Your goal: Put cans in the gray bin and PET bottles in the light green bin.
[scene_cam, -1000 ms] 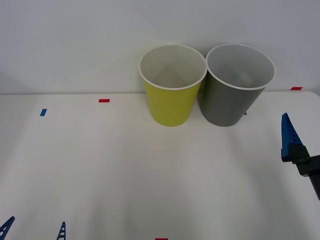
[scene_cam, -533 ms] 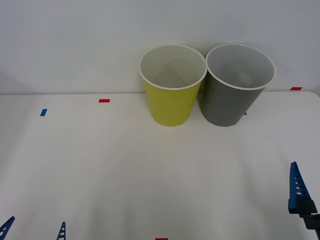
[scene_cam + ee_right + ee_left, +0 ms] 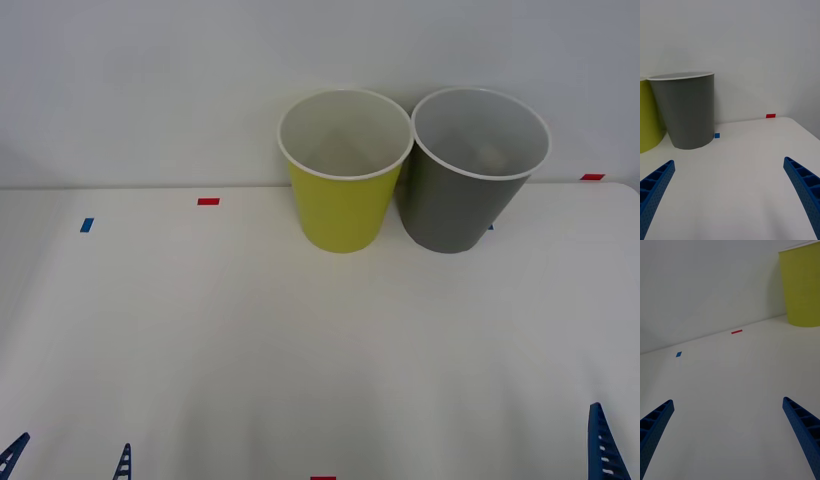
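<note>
Yellow-green bin (image 3: 342, 210) and dark gray bin (image 3: 460, 205), both with white rims and pale insides. White bench (image 3: 300, 340) with little red and blue tape marks (image 3: 208, 201). End effector fingers (image 3: 805, 187) are ribbed blue.

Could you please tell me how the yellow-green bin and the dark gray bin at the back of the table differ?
The yellow-green tapered round bin stands to the robot's left of the dark gray tapered round bin. In the front view the gray bin's rim reaches a little wider than the green one's. Something small and indistinct lies inside the gray bin; the green one's visible interior looks bare. Both stand upright, side by side, with white rims and pale insides.
</note>
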Action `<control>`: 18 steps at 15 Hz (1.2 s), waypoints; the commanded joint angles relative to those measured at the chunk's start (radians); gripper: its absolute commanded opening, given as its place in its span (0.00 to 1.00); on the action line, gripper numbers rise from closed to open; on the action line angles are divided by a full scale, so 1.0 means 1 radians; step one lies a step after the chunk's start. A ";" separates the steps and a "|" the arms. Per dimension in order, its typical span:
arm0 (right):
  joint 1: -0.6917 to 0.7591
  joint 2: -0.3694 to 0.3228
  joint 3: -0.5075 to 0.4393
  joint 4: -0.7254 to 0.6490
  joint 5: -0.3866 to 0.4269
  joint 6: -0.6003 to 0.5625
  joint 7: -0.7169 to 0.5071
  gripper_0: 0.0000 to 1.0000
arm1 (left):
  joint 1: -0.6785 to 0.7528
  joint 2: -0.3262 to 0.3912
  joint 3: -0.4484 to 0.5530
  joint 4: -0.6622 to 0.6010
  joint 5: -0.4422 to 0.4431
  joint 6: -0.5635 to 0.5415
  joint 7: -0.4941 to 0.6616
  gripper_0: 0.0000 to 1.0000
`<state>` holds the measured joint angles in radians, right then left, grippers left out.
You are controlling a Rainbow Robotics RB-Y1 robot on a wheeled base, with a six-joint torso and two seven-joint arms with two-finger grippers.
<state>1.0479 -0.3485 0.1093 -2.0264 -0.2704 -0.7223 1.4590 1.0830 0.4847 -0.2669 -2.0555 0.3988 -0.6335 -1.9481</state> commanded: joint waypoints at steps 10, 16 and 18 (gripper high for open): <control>0.064 -0.010 0.035 0.000 0.017 0.000 0.001 1.00 | 0.000 0.000 0.000 0.000 0.000 0.000 0.000 1.00; 0.064 -0.010 0.035 0.000 0.017 0.000 0.001 1.00 | 0.000 0.000 0.000 0.000 0.000 0.000 0.000 1.00; 0.064 -0.010 0.035 0.000 0.017 0.000 0.001 1.00 | 0.000 0.000 0.000 0.000 0.000 0.000 0.000 1.00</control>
<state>1.1121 -0.3590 0.1444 -2.0264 -0.2528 -0.7228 1.4603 1.0830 0.4847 -0.2669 -2.0555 0.3988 -0.6335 -1.9481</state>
